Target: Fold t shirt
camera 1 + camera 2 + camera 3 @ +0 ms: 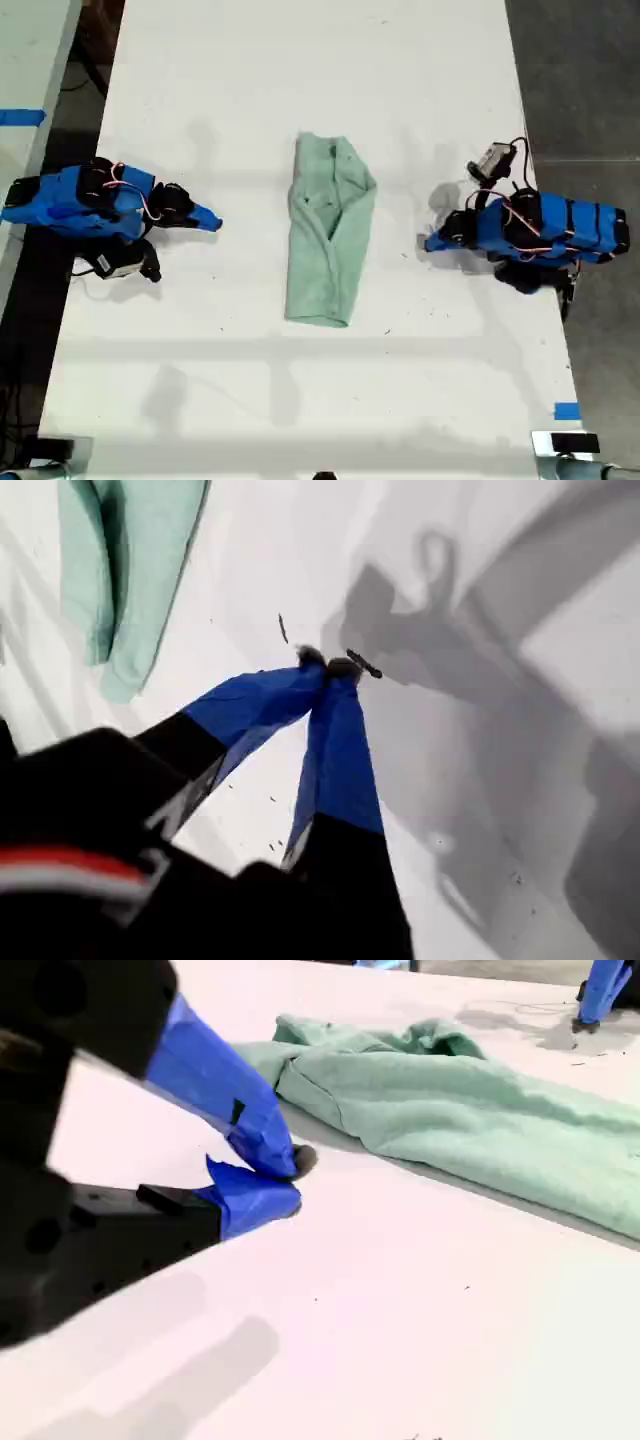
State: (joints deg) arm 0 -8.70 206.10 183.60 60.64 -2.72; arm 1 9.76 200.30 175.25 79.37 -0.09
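**A:** Starting at the exterior view's left of the t shirt (328,235), my second gripper (212,222) is seen low over the white table (250,80). It is pointed toward the shirt and set apart from it by a strip of bare table.

**B:** And its fingers?

**A:** In the second wrist view, my second gripper (293,1178) is shown with its blue-taped tips drawn together. Nothing is held between them. The shirt's near edge (480,1110) is seen just beyond the tips and is not touched.

**B:** On to the shirt itself.

**A:** It is laid flat on the table between the two arms, folded lengthwise into a narrow band. The band runs from the top of the exterior view toward the bottom. The upper end is bunched and wrinkled, with a flap folded over on the exterior view's right side. The lower end is nearly straight.

**B:** And on the shirt's other side?

**A:** At the exterior view's right of the shirt, my first gripper (430,241) is found near the cloth but clear of it. In the first wrist view, the tips of my first gripper (328,665) are pressed shut on nothing. One end of the shirt (120,570) is caught off to the side. Dark arm shadows are thrown across the table beside the gripper.
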